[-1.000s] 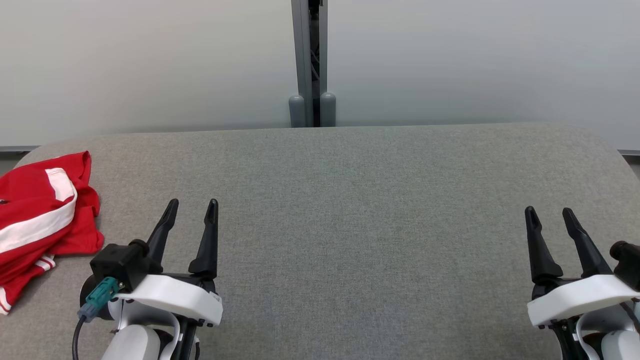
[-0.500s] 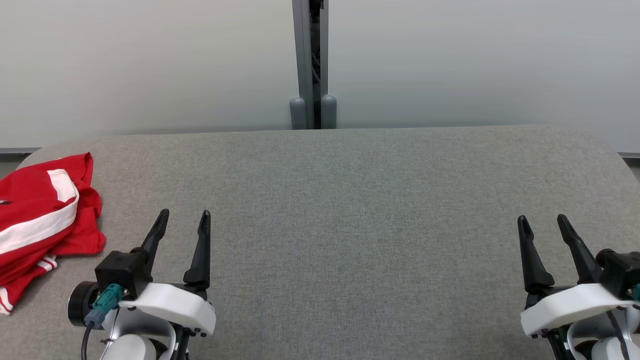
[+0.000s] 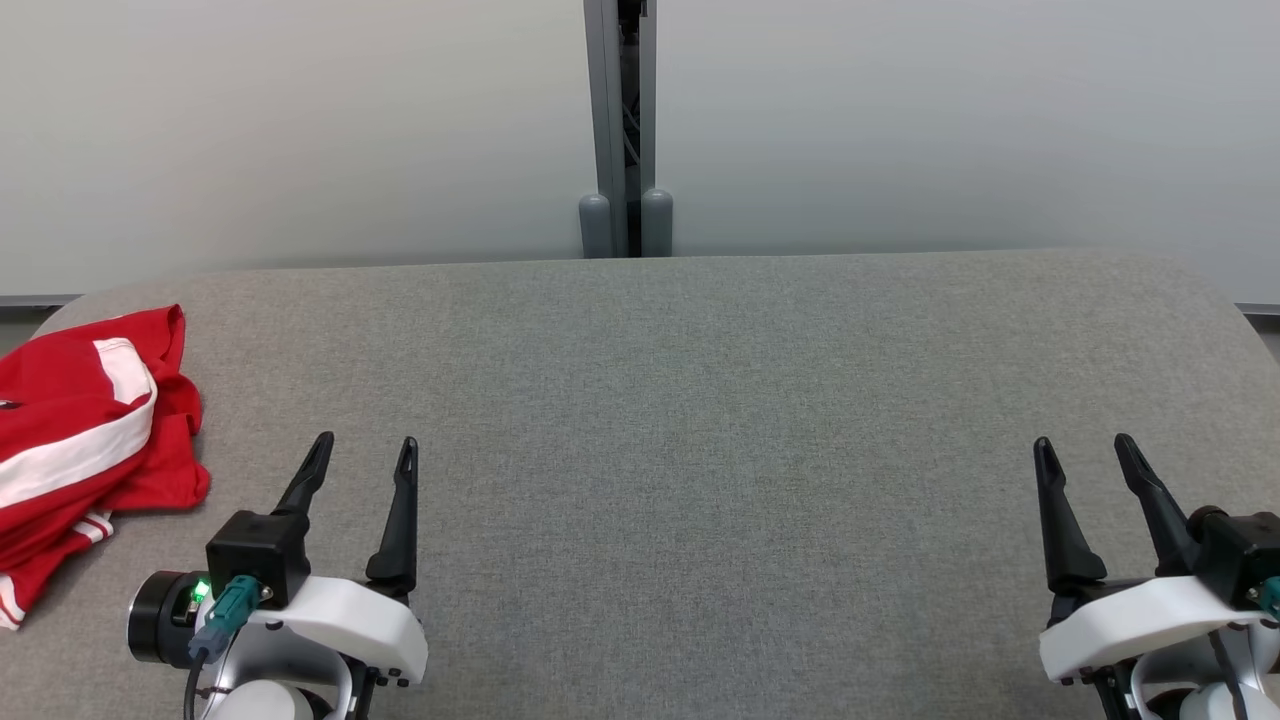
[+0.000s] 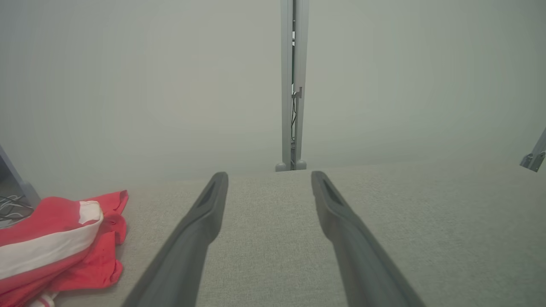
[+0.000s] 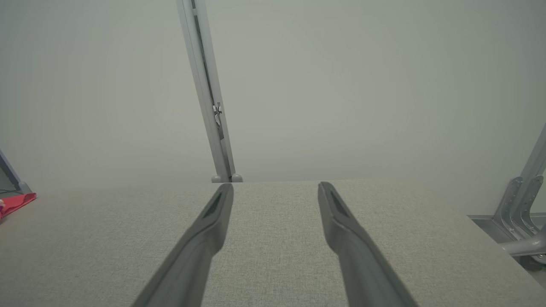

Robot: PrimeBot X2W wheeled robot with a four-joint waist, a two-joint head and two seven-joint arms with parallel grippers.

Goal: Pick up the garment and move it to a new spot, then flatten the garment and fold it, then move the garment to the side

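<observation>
We hold our left gripper (image 3: 366, 443) and right gripper (image 3: 1082, 443) low over the grey padded table (image 3: 700, 400), fingers spread wide and empty, likely readied for a grab. The crumpled red-and-white garment (image 3: 85, 440) lies at the table's left edge, near our left gripper, untouched.

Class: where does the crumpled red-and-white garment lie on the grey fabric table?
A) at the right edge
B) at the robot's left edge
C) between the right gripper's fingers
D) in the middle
B: the crumpled red-and-white garment lies at the left edge of the grey fabric table, just left of the open left gripper.
</observation>
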